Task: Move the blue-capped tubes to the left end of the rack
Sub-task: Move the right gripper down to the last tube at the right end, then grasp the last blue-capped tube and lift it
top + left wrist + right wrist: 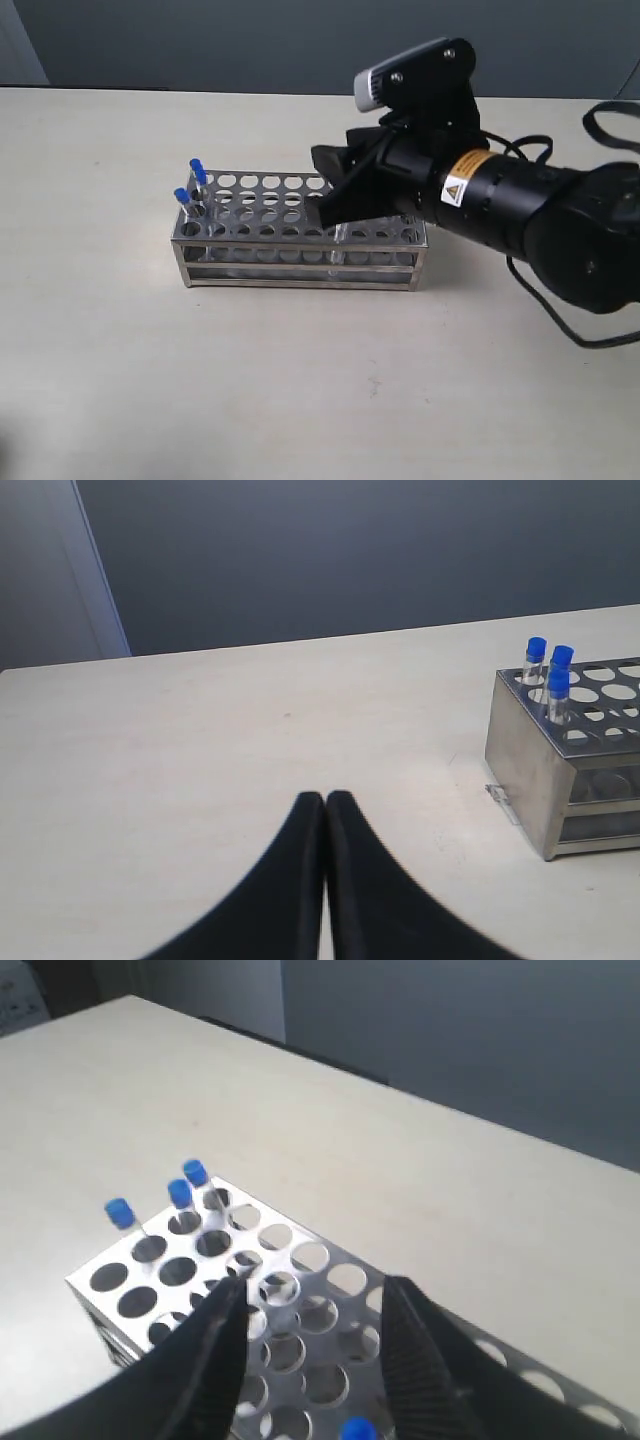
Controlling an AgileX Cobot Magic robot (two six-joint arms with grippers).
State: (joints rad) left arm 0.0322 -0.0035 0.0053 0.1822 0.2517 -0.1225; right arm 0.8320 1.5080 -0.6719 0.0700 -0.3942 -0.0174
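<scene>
The shiny metal rack (270, 215) stands on the table. In the exterior view three blue-capped tubes (197, 170) show at its left end. The right wrist view shows three of these tubes (180, 1193) in the end holes of the rack (330, 1280). A fourth blue cap (358, 1428) sits lower down between the fingers of my right gripper (316, 1285). That gripper (335, 200) hovers open over the middle-right of the rack, holding nothing. My left gripper (325, 798) is shut and empty over bare table, well away from the rack (520, 750) and its three blue caps (558, 678).
The right arm's black body and its cable (600, 130) fill the right side of the exterior view. The pale tabletop (300, 380) lies around the rack, and a dark wall stands behind the table's far edge.
</scene>
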